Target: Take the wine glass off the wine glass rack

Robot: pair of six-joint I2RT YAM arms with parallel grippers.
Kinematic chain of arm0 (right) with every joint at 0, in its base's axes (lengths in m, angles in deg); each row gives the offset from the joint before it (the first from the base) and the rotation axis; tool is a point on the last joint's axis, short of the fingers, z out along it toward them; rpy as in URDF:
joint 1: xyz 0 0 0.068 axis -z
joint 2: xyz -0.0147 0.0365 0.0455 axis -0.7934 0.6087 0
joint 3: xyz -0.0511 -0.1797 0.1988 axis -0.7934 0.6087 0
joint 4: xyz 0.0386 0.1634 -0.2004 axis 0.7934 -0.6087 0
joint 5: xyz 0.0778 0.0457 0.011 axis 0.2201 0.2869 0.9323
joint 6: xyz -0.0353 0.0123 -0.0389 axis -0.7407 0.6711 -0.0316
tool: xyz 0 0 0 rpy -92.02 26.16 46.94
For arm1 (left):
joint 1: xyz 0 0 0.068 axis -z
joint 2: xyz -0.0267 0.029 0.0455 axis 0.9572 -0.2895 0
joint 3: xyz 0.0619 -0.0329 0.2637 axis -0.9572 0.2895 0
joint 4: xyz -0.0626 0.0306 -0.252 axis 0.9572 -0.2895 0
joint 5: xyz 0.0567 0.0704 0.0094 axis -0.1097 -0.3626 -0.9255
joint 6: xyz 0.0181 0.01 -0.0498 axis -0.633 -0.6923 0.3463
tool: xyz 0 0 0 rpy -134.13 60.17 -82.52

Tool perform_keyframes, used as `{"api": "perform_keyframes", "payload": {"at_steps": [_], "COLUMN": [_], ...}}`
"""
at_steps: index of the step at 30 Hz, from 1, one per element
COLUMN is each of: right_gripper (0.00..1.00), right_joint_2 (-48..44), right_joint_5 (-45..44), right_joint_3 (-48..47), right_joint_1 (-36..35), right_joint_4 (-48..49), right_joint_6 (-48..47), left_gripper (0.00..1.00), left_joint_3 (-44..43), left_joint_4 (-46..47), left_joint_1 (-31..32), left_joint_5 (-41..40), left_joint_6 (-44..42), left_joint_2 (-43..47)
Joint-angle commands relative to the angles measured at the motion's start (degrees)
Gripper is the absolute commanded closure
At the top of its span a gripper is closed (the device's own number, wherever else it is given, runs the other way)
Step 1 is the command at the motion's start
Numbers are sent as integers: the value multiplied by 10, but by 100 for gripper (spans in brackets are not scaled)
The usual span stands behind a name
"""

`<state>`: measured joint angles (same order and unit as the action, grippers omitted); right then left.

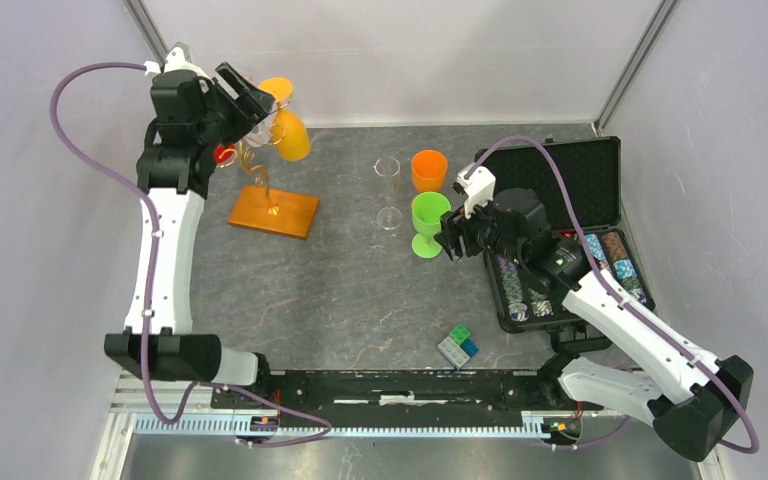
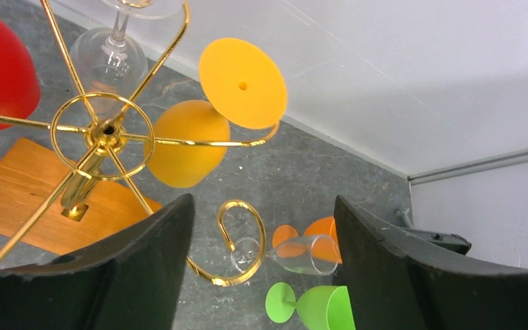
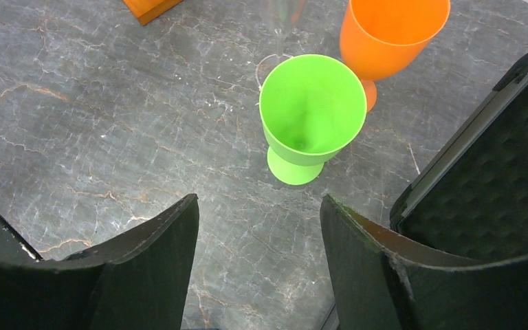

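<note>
Left gripper, jaws apart and empty, is nearer: yellow-orange plastic wine glass hangs inverted at eleven o'clock on gold wire rack.

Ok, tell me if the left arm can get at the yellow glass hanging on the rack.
Probably yes. Its fingers are open and close to the yellow glass, which hangs bowl-down from the rack. Nothing blocks the bowl, though an empty gold curl shows between the fingers.

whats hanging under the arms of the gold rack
A yellow-orange glass, a clear glass and a red one hang upside down. Overhead, the left gripper partly hides the rack's top.
</note>
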<state>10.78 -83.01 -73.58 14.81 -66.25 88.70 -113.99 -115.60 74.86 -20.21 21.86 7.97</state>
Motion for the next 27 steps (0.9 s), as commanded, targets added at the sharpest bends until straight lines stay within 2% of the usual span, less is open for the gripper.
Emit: {"api": "perform_keyframes", "payload": {"at_steps": [1, 4, 10, 13, 15, 23, 27], "right_gripper": [30, 30, 31, 31, 31, 32, 32], "right_joint_2": [-16, -22, -28, -24, -20, -17, -18], "right_joint_5": [16, 22, 29, 26, 26, 30, 28], "right_joint_3": [17, 29, 36, 42, 44, 49, 52], "right_joint_1": [2, 2, 3, 2, 2, 2, 2], "right_joint_4": [38, 45, 49, 50, 49, 50, 50], "right_joint_6": [14, 17, 21, 22, 23, 23, 26], "left_gripper": [26, 35, 43, 48, 49, 51, 56], "left_joint_3": [-14, -13, -10, 16, 35, 39, 39], "left_joint_4": [53, 74, 108, 153, 177, 177, 192], "left_joint_1": [-24, -41, -46, -47, -48, -50, -54], "left_joint_5": [42, 45, 41, 29, 25, 25, 41], "left_joint_6": [54, 70, 92, 114, 128, 158, 191], "left_joint_2": [-35, -61, -95, -91, -89, -111, -122]}}
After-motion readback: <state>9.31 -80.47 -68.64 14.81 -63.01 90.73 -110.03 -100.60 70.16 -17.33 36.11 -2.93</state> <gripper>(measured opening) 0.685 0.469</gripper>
